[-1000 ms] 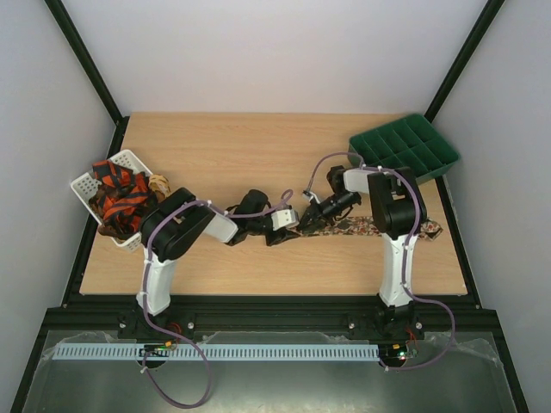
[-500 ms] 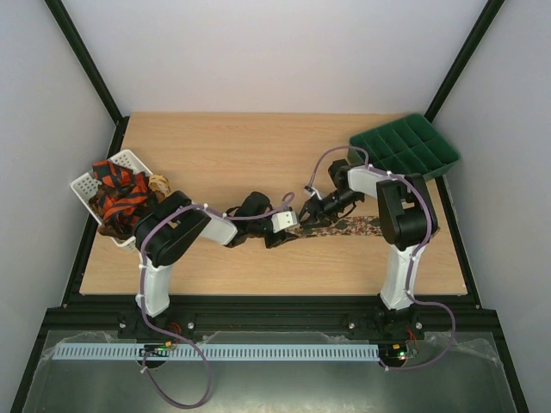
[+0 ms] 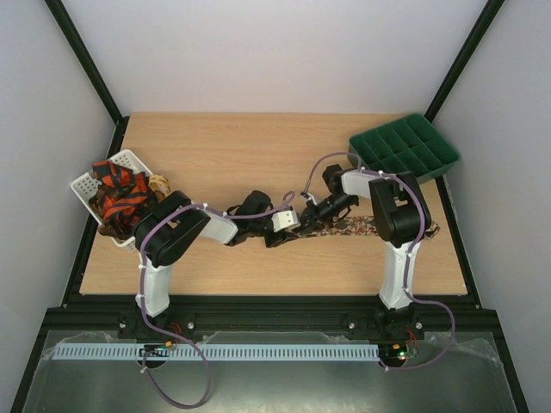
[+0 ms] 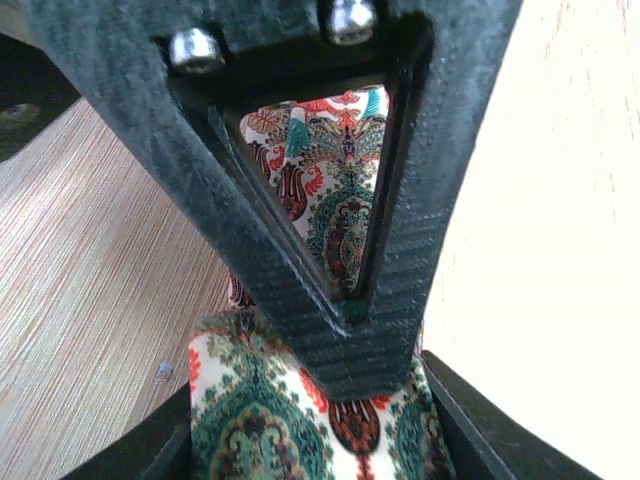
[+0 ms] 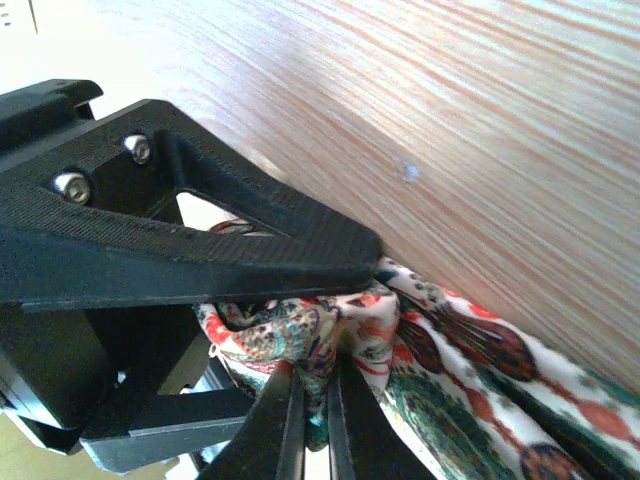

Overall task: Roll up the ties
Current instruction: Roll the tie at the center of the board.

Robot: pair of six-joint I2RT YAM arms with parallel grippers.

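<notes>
A tie [image 3: 353, 227] with a white ground and a red, teal and green print lies stretched across the table's middle. Its left end is bunched between my two grippers. My left gripper [image 3: 287, 225] holds that bunched end: in the left wrist view the tie [image 4: 250, 400] fills the gap between its fingers [image 4: 315, 445]. My right gripper [image 3: 310, 212] meets it from the right. In the right wrist view the right gripper [image 5: 315, 420] is shut on a fold of the tie [image 5: 450, 400], right under a left finger [image 5: 200, 240].
A white basket [image 3: 86, 185] at the table's left edge holds several red-orange and black ties [image 3: 120, 196], with a small tan bundle [image 3: 157, 182] beside it. A green compartment tray [image 3: 405, 148] stands at the back right corner.
My right arm's elbow swung out to the right and came back in. The grippers stay together at the tie's left end. The left arm has hardly moved.
</notes>
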